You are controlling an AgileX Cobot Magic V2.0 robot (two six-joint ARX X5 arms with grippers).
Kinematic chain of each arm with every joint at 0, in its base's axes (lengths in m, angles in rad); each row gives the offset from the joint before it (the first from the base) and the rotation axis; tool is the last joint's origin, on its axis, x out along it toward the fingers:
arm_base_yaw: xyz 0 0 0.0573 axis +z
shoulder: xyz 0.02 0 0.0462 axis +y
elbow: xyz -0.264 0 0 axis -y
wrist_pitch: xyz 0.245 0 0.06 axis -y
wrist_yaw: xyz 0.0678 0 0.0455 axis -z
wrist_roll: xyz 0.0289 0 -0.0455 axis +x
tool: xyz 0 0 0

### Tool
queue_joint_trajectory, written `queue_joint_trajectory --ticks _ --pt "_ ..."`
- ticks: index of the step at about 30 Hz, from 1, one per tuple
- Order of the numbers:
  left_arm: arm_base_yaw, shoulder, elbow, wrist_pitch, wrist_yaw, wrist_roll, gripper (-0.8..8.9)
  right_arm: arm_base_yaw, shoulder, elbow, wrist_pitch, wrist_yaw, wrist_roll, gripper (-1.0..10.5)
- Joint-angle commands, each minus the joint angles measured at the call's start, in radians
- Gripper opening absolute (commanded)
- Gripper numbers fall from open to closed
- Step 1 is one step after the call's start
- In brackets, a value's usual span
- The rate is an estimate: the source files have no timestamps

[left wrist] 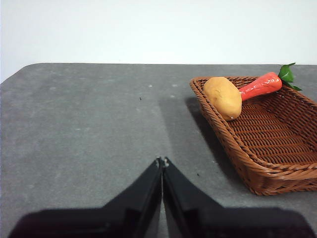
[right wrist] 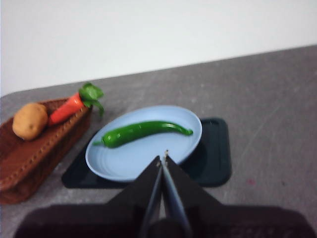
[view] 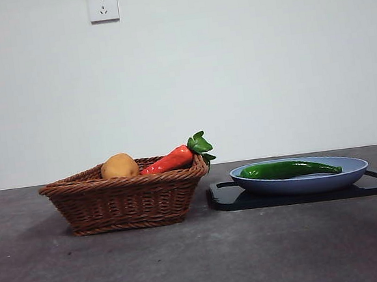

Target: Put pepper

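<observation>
The glossy dark-green chili pepper (right wrist: 141, 132) is laid crosswise ahead of the clenched, empty right gripper (right wrist: 163, 157); the left gripper (left wrist: 162, 160) is likewise clenched, farther off.

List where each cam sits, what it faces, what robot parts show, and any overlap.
Front: low at table height, level across to the wall; basket, pepper on the blue plate; no robot parts.
Left wrist: above the table, facing the basket; shut left tool.
Right wrist: above the plate, facing the pepper; shut right tool.
Shared: all three show the basket.
</observation>
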State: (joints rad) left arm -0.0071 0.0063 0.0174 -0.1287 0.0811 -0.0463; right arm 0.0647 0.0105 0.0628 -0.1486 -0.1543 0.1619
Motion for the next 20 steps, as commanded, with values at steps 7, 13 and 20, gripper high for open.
queue_joint_trajectory --ticks 7,13,20 --pt "0.003 -0.005 -0.011 0.008 0.001 -0.006 0.08 -0.001 -0.011 -0.055 -0.022 0.005 0.014 0.1" --pt "0.003 -0.005 -0.011 0.008 0.001 -0.006 0.08 0.000 -0.011 -0.055 -0.015 0.004 0.017 0.1" --pt "0.003 -0.005 -0.011 0.008 0.000 -0.006 0.08 0.000 -0.011 -0.054 -0.015 0.004 0.017 0.1"
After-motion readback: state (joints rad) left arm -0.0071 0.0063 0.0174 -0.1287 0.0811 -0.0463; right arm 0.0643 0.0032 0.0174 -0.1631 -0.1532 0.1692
